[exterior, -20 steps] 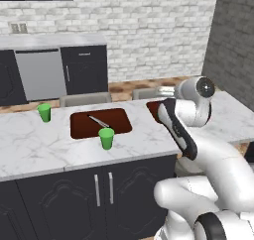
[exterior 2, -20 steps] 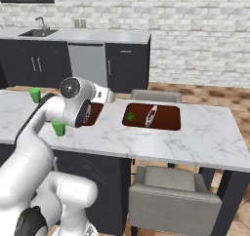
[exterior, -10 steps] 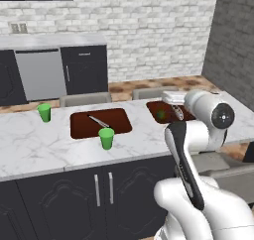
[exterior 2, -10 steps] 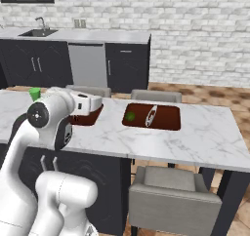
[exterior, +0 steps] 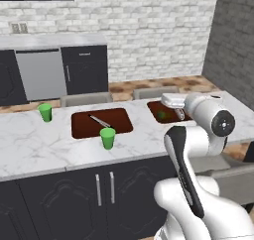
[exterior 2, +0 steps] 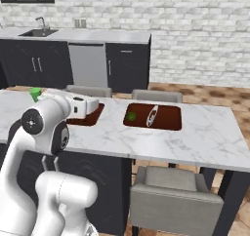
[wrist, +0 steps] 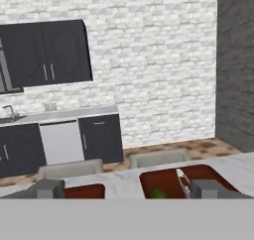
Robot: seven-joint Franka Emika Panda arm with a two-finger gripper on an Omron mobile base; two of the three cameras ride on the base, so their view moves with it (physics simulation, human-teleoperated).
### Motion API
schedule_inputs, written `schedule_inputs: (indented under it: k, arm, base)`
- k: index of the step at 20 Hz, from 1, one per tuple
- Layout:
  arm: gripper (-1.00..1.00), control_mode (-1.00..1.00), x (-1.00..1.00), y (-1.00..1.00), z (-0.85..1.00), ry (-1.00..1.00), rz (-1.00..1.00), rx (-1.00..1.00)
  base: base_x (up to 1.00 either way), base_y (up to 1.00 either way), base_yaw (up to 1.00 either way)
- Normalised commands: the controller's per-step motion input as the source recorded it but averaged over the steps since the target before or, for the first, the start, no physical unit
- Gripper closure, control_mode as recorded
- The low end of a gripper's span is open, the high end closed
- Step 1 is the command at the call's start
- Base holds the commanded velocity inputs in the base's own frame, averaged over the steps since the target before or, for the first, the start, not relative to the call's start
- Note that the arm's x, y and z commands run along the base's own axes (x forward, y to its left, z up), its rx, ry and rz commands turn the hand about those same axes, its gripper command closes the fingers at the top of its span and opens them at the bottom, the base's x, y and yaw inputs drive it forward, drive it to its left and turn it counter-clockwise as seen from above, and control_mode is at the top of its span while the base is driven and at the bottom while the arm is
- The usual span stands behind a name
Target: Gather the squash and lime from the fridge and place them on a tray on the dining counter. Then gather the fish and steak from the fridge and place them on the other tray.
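On the white marble dining counter point(exterior: 30, 150) point(exterior 2: 195, 137) lie two dark red trays. The right tray point(exterior: 168, 119) point(exterior 2: 168, 118) point(wrist: 198, 173) holds the small green lime point(exterior: 161, 115) point(exterior 2: 131, 116) point(wrist: 158, 193) and a slim silvery utensil point(exterior 2: 152, 116) point(wrist: 183, 181). In the left tray point(exterior: 82, 127) point(exterior 2: 93, 117) rests a thin silvery utensil point(exterior: 99, 121). My gripper point(exterior: 168, 100) point(exterior 2: 93, 105) point(wrist: 127, 189) hovers level above the counter between the trays, open and empty, pointing at the back wall. The fridge, squash and steak are out of view.
Two green cups stand on the counter, one at the far left point(exterior: 45, 111) point(exterior 2: 35, 93) and one at the front of the left tray point(exterior: 107, 137). Grey chairs point(exterior: 84, 99) point(exterior 2: 171, 196) flank the counter. Dark cabinets point(wrist: 54, 53) line the brick back wall.
The arm has folded back, and the hand now points level toward the back wall. The jaws stayed open. Trays and cups have not moved.
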Motion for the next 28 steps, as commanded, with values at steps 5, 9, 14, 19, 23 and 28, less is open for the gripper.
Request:
schedule_inputs:
  k: [5, 9, 14, 19, 23, 28]
  arm:
    - [-1.00, 1.00, 0.00, 0.00, 0.00, 0.00, 0.00, 0.00]
    - [-1.00, 1.00, 0.00, 0.00, 0.00, 0.00, 0.00, 0.00]
    - [-1.00, 1.00, 0.00, 0.00, 0.00, 0.00, 0.00, 0.00]
    - [-1.00, 1.00, 0.00, 0.00, 0.00, 0.00, 0.00, 0.00]
    - [-1.00, 1.00, 0.00, 0.00, 0.00, 0.00, 0.00, 0.00]
    - [-1.00, 1.00, 0.00, 0.00, 0.00, 0.00, 0.00, 0.00]
  base:
    - [-0.26, 0.96, 0.11]
    - [-0.01, 1.00, 0.22]
    - [0.00, 0.87, 0.42]
    - [0.00, 0.60, 0.55]
    - [0.00, 0.42, 0.59]
    - [0.07, 0.22, 0.61]
